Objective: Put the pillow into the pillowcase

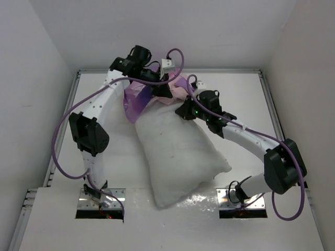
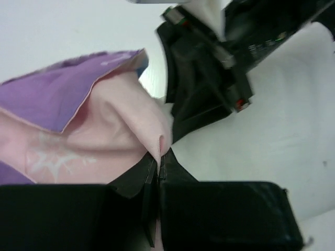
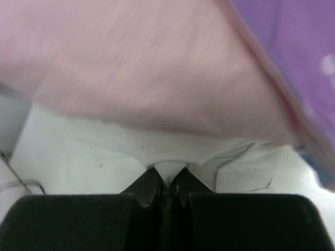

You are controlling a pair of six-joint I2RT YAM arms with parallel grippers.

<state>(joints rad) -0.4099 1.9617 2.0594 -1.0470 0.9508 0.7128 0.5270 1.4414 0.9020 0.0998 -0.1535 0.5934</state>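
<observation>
Left end effector [image 2: 158, 157]: pinches a pale-pink fold of the pillowcase [image 2: 78, 89], closed fully on the cloth. Holds that fold raised at the far end of the table [image 1: 246, 99].

Right end effector [image 3: 168, 180]: also closed tight, nips a small peak of white fabric. Prob. an edge of the pillow [image 1: 178, 151], though the wrist view is blurred & too close to be sure. Sits just beside the left one in the top view, at the pillow's far end.

Pillow: lies diagonally across table centre, near end by the arm bases [image 1: 99, 201], far end reaching up to the bunched pillowcase.

Pillowcase: crumpled at the pillow's far-left corner. Shows purple printed side on the left w/ a white snowflake faintly through the pink reverse. Drapes above the white fabric in the rt wrist view.

Most of pillow lies outside the case, uncovered.
</observation>
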